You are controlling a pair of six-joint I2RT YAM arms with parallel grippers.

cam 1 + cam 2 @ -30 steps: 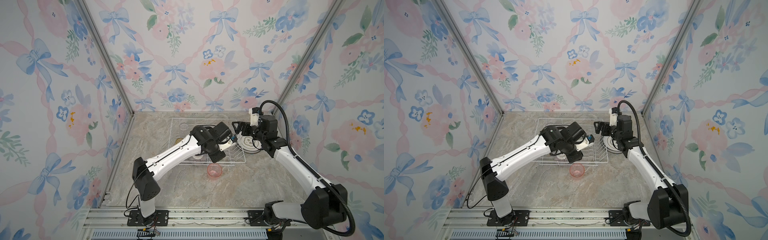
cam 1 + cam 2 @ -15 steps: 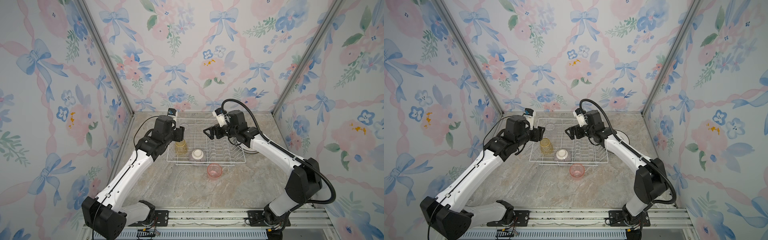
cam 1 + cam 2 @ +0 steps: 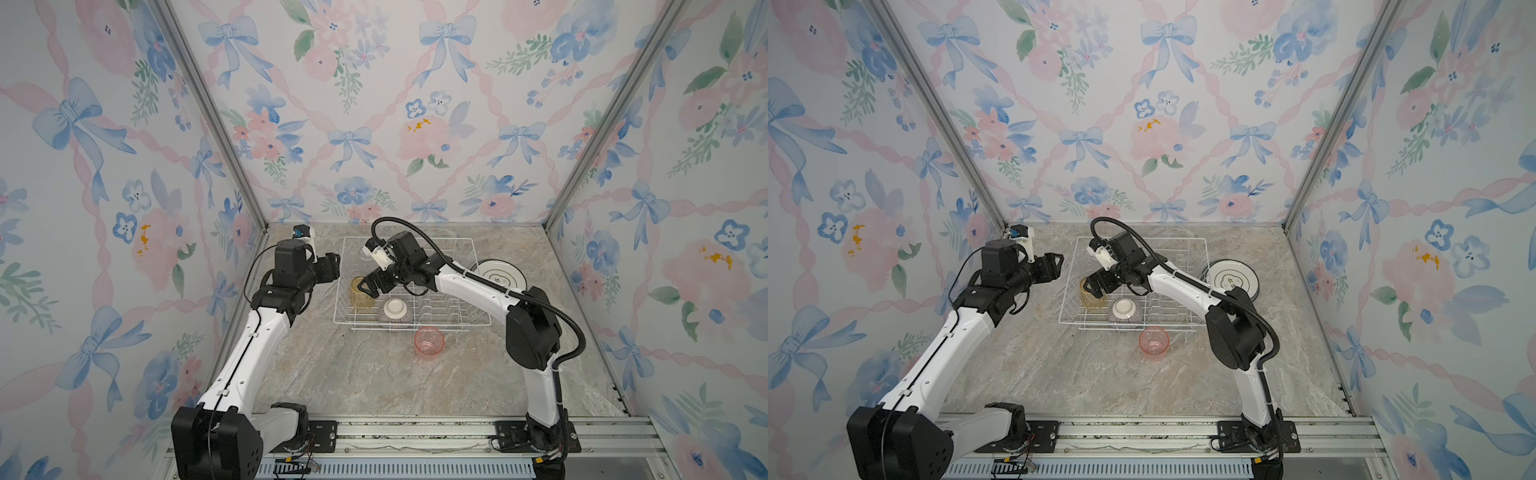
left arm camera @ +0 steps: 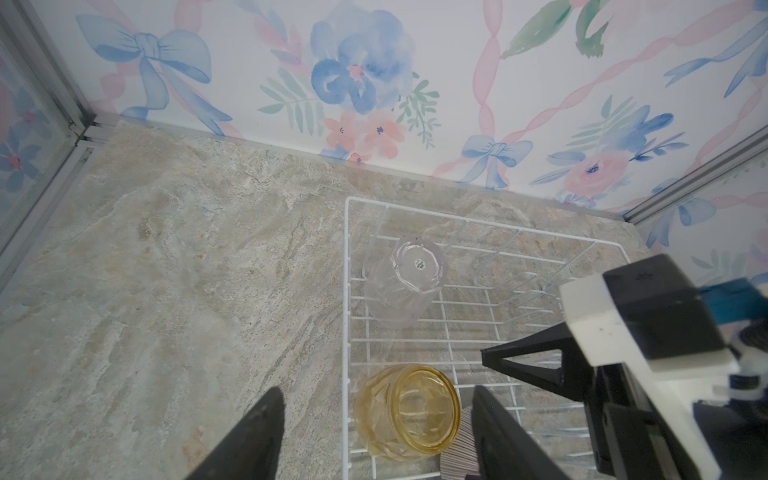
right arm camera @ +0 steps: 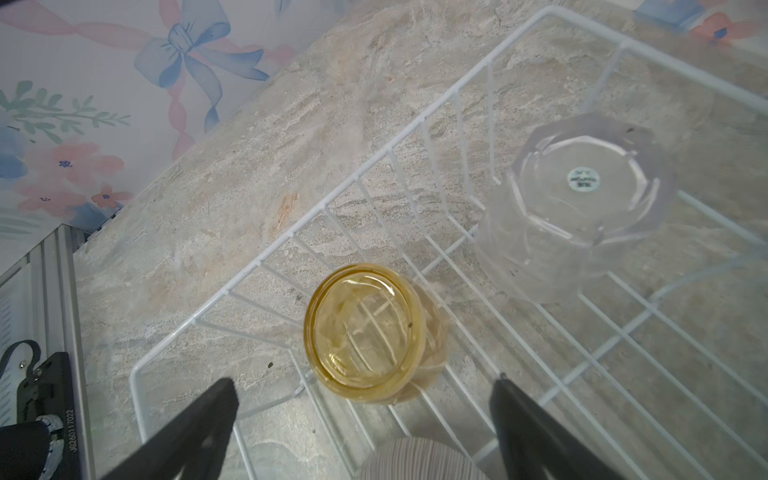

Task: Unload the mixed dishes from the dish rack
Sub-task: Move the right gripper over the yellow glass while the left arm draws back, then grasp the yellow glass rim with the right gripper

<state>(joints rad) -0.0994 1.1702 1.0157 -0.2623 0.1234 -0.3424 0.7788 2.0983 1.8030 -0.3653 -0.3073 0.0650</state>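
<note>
The white wire dish rack (image 3: 449, 238) (image 3: 1183, 239) stands mid-table. In it are an upturned yellow tumbler (image 3: 360, 293) (image 5: 365, 328) (image 4: 409, 415), an upturned clear tumbler (image 5: 573, 208) (image 4: 405, 278) and an upturned striped bowl (image 3: 395, 309) (image 3: 1124, 309). My right gripper (image 3: 368, 286) (image 5: 365, 382) hangs open just above the yellow tumbler, touching nothing. My left gripper (image 3: 334, 266) (image 4: 376, 390) is open and empty beside the rack's left edge. A pink tumbler (image 3: 429, 340) stands on the table in front of the rack. White plates (image 3: 498, 274) lie stacked right of it.
The marble table (image 3: 353, 382) is walled by flowered panels on three sides. A metal rail (image 3: 415, 428) with both arm bases runs along the front. The left arm (image 5: 37, 399) is near the rack's left side, close to my right gripper.
The left arm has pulled back from over the rack's front to its left side, jaws wider. My right gripper has swung from the plates across the rack to above the yellow tumbler.
</note>
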